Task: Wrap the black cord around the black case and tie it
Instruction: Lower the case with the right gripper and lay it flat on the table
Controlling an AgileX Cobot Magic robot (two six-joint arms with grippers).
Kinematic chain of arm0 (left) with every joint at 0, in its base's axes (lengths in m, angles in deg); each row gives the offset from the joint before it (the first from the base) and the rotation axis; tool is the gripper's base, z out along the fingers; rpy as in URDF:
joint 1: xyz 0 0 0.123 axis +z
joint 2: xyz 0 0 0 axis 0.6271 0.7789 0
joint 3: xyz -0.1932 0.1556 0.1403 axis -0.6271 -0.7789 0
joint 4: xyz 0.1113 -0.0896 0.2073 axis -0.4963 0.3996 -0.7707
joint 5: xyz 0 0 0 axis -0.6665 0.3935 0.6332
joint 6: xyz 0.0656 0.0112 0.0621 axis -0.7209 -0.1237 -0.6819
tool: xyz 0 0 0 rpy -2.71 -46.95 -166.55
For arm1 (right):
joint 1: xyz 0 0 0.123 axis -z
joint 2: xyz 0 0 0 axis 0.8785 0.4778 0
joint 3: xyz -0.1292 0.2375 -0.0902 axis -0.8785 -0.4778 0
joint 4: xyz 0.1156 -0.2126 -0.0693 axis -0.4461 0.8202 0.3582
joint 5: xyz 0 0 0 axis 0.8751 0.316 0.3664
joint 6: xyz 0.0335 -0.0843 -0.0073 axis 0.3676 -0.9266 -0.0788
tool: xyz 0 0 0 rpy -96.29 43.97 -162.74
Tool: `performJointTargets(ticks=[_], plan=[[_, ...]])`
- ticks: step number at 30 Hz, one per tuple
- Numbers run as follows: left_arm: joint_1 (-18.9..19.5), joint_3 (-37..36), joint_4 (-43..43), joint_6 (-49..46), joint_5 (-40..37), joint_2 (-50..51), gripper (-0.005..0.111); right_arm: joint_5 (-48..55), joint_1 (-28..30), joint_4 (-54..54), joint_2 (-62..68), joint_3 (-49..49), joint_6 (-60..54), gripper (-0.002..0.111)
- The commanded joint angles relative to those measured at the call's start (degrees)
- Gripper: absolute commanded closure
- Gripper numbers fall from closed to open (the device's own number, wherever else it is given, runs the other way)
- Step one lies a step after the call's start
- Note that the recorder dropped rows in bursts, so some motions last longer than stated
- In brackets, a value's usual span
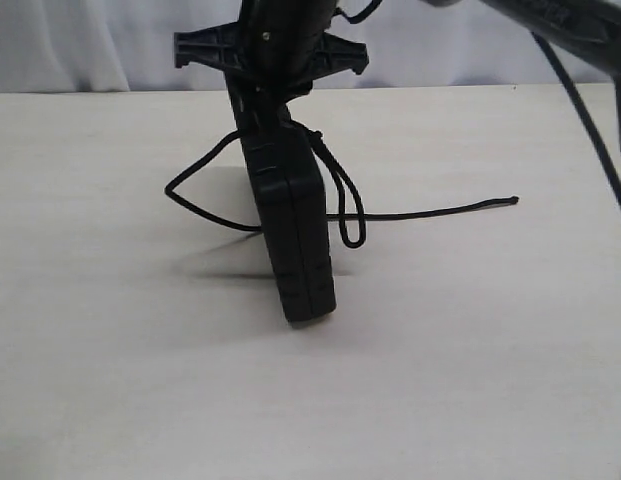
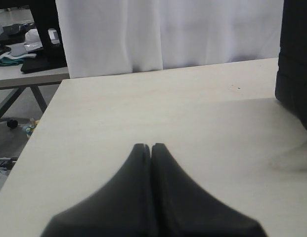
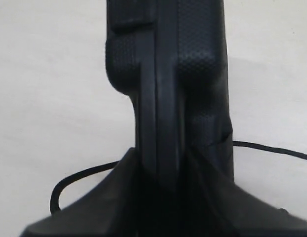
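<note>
The counter [image 1: 470,380] carries little besides the work. Your case [image 1: 295,230] stands on end in the middle, long axis near upright, thin edge toward the exterior camera. Whether its lower end touches the counter I can't tell. Your right tool [image 3: 161,168] grips its upper end from above, jaws clamped on both faces. Your left tool [image 2: 151,148] is clenched on nothing, high over bare counter, with the case off to one side and well apart.

The cord [image 1: 420,213] crosses the case at mid-height. A slack loop [image 1: 195,195] bulges on the left arm's side, and the free end [image 1: 512,200] trails flat on the far, right side. For you, that is the crux: the only free tool sits opposite that end, with the case and right arm between. The loop is your nearer catch.
</note>
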Motion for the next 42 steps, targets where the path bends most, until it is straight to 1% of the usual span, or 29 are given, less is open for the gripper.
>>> performJointTargets(ticks=[1,5,11,22,26,30,33,36,38,42], plan=[[-0.3,-0.18,-0.24,0.52,0.11,-0.1,0.107,1.88,-5.24,4.91,2.64,-0.37,4.28,0.104],[-0.3,-0.18,-0.24,0.52,0.11,-0.1,0.107,-0.28,-8.22,5.07,5.04,-0.37,5.27,0.104],[-0.3,-0.18,-0.24,0.52,0.11,-0.1,0.107,-0.32,-9.95,4.34,7.8,-0.37,6.8,0.104],[-0.3,-0.18,-0.25,0.52,0.22,-0.1,0.107,-5.2,-10.73,0.02,11.99,-0.37,7.23,0.104],[-0.3,-0.18,-0.25,0.52,0.22,-0.1,0.107,-5.69,-10.6,0.02,14.45,-0.37,5.05,0.104],[-0.3,-0.18,-0.25,0.52,0.22,-0.1,0.107,-5.96,-9.76,0.12,14.31,-0.37,4.08,0.084],[-0.3,-0.18,-0.25,0.52,0.22,-0.1,0.107,-5.99,-9.25,0.2,14.31,-0.37,4.08,0.073],[-0.3,-0.18,-0.25,0.52,0.22,-0.1,0.107,-6.09,-9.25,0.65,13.69,-0.37,2.05,0.057],[-0.3,-0.18,-0.25,0.52,0.22,-0.1,0.107,-5.97,-9.25,1.92,12.67,-0.37,0.81,0.055],[-0.3,-0.18,-0.25,0.52,0.22,-0.1,0.107,-2.82,-9.25,6.02,9.25,-0.37,-1.69,0.055]])
